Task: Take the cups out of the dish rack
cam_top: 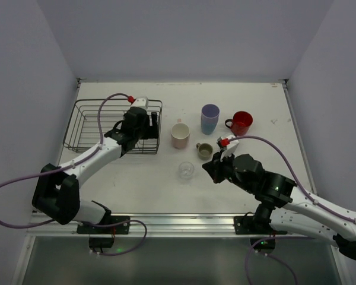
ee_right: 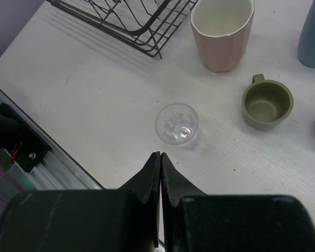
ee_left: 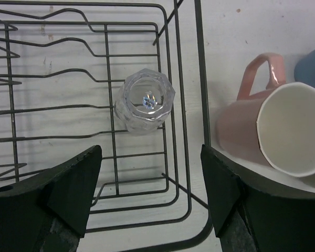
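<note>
The black wire dish rack [cam_top: 70, 126] stands at the back left. A small clear glass cup [ee_left: 145, 101] sits inside it near its right end. My left gripper [cam_top: 143, 127] hangs open and empty over that corner of the rack [ee_left: 201, 79]; its midpoint [ee_left: 149, 157] is just short of the glass. On the table stand the pale pink cup [cam_top: 180, 135], the lavender tumbler [cam_top: 210, 119], the red mug [cam_top: 242, 123], the olive mug [cam_top: 204, 151] and another clear glass [cam_top: 186, 171]. My right gripper [cam_top: 209, 166] is shut and empty, just short of that glass [ee_right: 177, 123].
The pink cup [ee_left: 273, 131] stands just outside the rack's right wall, close to my left gripper's right finger. The olive mug [ee_right: 266, 103] and pink cup [ee_right: 222, 31] lie beyond my right gripper [ee_right: 160, 155]. The table's near edge with a metal rail [cam_top: 178, 221] runs below.
</note>
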You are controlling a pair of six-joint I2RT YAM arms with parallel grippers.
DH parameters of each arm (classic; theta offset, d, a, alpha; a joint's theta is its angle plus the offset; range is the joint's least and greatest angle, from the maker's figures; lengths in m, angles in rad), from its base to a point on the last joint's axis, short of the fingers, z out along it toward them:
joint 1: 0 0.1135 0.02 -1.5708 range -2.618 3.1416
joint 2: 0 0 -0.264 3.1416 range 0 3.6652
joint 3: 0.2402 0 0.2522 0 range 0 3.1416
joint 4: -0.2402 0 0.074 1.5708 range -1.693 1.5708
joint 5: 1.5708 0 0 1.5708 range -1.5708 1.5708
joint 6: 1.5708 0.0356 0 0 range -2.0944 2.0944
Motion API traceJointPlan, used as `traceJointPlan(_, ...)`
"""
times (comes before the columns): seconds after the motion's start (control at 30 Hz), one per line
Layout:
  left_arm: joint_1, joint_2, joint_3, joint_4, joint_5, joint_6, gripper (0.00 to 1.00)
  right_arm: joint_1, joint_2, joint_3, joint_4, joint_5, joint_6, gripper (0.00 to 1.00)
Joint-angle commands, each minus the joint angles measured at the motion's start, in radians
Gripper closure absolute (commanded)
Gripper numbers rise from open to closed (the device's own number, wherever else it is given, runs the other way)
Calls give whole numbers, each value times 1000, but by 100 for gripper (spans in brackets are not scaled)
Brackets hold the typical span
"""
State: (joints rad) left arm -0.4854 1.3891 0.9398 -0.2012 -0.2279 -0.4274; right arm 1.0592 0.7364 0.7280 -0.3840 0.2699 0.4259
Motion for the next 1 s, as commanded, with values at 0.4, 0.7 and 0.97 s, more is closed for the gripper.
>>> traceJointPlan(0.4, 1, 289, 215, 78, -208, 29, 26, -7, -61, -44, 69, 40, 8, 99)
traceJointPlan(0.7, 7, 360, 237, 111, -191, 41, 43, -7, -65, -41, 68, 22, 20, 99)
traceJointPlan(0.97, 8, 236, 195, 105, -194, 23, 92, -7, -29, -1, 86, -11, 36, 89)
